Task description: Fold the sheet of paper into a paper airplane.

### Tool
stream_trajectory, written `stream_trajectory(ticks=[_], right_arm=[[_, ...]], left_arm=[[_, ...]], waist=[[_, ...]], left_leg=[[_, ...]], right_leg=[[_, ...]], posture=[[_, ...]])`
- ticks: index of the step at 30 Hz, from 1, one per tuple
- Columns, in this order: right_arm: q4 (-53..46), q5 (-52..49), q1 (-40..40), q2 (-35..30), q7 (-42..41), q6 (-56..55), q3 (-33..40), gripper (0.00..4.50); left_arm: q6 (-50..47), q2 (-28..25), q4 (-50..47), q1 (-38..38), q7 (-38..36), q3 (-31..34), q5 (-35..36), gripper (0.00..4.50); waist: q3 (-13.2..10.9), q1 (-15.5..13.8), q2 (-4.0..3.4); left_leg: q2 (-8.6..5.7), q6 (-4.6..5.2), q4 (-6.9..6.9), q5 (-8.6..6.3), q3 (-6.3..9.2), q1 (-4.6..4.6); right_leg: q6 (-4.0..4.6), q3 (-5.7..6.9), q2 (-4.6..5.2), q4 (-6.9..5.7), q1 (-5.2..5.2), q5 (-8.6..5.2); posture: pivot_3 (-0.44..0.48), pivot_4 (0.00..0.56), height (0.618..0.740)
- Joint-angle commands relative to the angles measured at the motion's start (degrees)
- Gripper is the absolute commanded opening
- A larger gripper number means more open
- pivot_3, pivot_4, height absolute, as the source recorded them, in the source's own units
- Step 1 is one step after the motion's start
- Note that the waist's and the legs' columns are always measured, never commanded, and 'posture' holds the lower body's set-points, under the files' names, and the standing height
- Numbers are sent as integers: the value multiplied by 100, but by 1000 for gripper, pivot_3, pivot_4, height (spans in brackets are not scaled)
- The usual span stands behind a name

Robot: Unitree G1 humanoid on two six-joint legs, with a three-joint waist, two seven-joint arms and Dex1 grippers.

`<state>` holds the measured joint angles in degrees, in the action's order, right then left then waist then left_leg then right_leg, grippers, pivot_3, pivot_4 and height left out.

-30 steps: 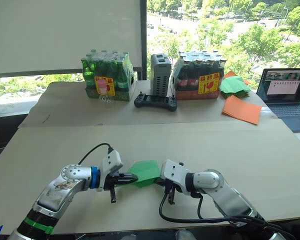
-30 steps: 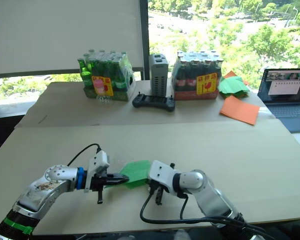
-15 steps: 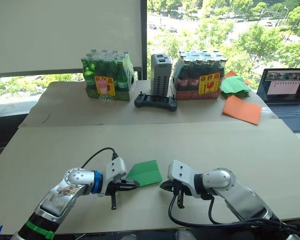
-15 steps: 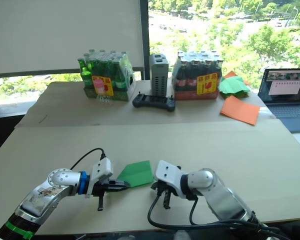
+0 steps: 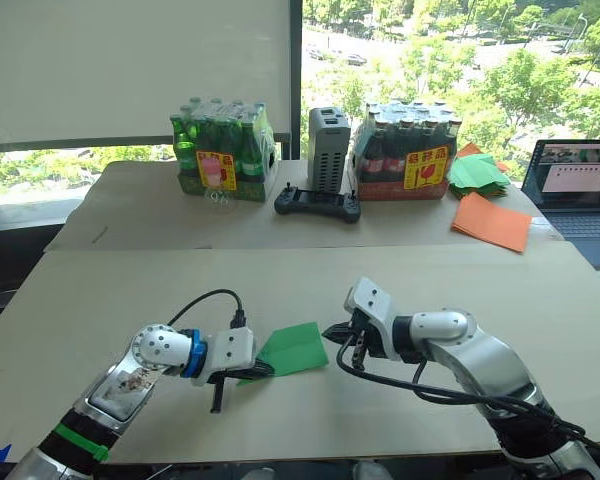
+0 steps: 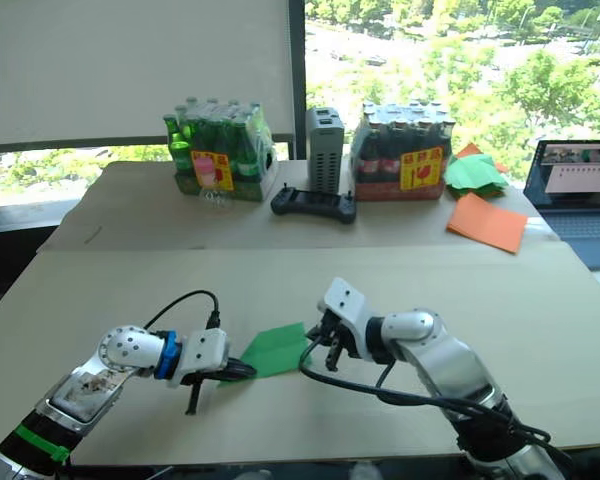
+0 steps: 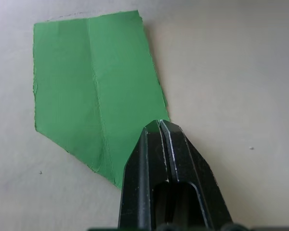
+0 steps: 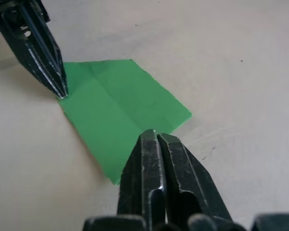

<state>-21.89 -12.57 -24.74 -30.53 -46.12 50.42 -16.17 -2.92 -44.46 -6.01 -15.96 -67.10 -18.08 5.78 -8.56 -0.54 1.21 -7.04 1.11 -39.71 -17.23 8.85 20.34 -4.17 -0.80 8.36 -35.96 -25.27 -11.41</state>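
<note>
The sheet of paper (image 5: 298, 347) is bright green, creased down its length, and lies flat on the tan table near the front. My left gripper (image 5: 265, 369) is shut, its tips resting on the sheet's near left corner (image 7: 91, 86). My right gripper (image 5: 330, 331) is shut too, its tips at the sheet's right edge (image 8: 115, 106). The right wrist view also shows the left gripper (image 8: 61, 91) touching the opposite corner. No folded paper airplane is in view.
At the table's far side stand a pack of green bottles (image 5: 223, 150), a grey box (image 5: 326, 150), a black controller (image 5: 317, 203) and a pack of dark bottles (image 5: 410, 150). Orange sheets (image 5: 492, 220), a green paper stack (image 5: 477, 172) and a laptop (image 5: 578, 185) sit far right.
A second ago both grippers held the sheet raised and bent between them. It now lies flat; the right gripper drew back, then returned to its right edge. The left stays at the corner.
</note>
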Motion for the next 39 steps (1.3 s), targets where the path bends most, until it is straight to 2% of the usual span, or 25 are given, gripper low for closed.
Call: stream_trajectory(ticks=[1, 7, 13, 22, 25, 33, 39], right_arm=[[48, -112, -130, 75, 69, -59, 99, 1645], [798, -566, -593, 623, 195, 540, 418, 3663], [1433, -698, -927, 714, 17, 697, 224, 3663], [1949, -800, -1011, 761, -249, 714, -20, 3663], [2012, -811, -1016, 785, -285, 677, 2, 2852], [1906, -718, -869, 730, -258, 536, -55, 40], [1406, -742, -569, 685, -71, 480, 31, 15]], left_arm=[[385, -100, 258, -54, -135, -134, -346, 0], [515, -42, 298, -86, -229, -172, -360, 0], [516, -40, 257, -71, -223, -172, -361, 0], [467, -70, 141, -5, -188, -134, -348, 0], [448, -84, 103, 26, -179, -123, -344, 0], [445, -107, 104, 20, -187, -113, -346, 0], [452, -125, 108, -10, -206, -108, -344, 0]], waist=[[0, 1, 0], [1, 40, -2], [1, 52, -3], [1, 80, -4], [2, 89, -5], [2, 98, -5], [2, 117, -5]], left_leg=[[0, 1, 1, -1, 0, 0], [1, 10, 0, -5, 2, -3], [-1, 2, 0, 0, 4, -2], [-1, 9, 0, -4, 4, -3], [0, 8, 0, -4, 4, -3], [0, 8, 0, -4, 4, -2], [0, 8, 1, -4, 4, -2]], right_leg=[[0, 0, 0, -2, -1, 0], [2, 0, -3, -6, -1, 1], [2, 0, -2, -4, -1, 1], [1, 0, -2, -6, 0, 1], [1, 0, -2, -7, -1, 1], [1, 0, -2, -6, -2, 1], [1, 0, -2, -6, -2, 1]], posture=[[0, 150, 711], [0, 150, 711], [0, 150, 711], [0, 150, 711], [0, 150, 711], [0, 150, 711], [0, 150, 711]])
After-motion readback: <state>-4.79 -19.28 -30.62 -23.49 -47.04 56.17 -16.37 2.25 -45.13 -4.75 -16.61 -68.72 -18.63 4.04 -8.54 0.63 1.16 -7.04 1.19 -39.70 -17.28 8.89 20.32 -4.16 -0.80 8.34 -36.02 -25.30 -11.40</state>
